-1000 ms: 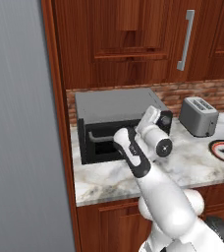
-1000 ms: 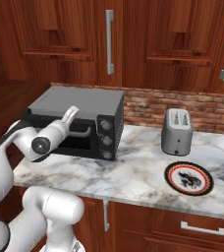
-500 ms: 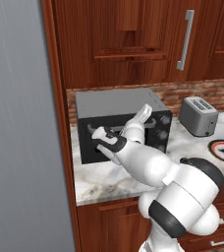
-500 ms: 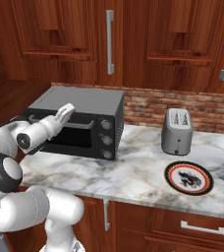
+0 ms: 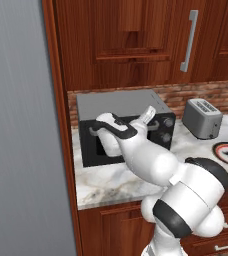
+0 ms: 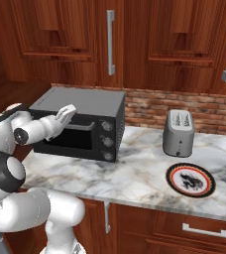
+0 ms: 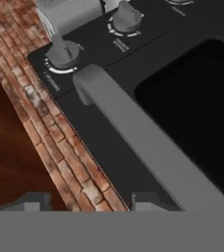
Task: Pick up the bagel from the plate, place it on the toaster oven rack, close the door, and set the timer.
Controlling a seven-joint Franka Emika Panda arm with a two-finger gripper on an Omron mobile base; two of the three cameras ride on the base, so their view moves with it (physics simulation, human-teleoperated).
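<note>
Gripper (image 6: 69, 110) at the shut door (image 6: 70, 138)

Fingertips sit apart in the hand view, holding nothing — bar handle (image 7: 148, 147) close alongside; plate (image 6: 190, 179) bare, cut off in the left base view.

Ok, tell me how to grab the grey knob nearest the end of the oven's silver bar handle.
Pinch the raised ridge across the round grey knob, one finger on each flat side. Come straight at the black toaster oven's front panel, since the knob juts out from it beside the long silver bar handle. The claw is open.
</note>
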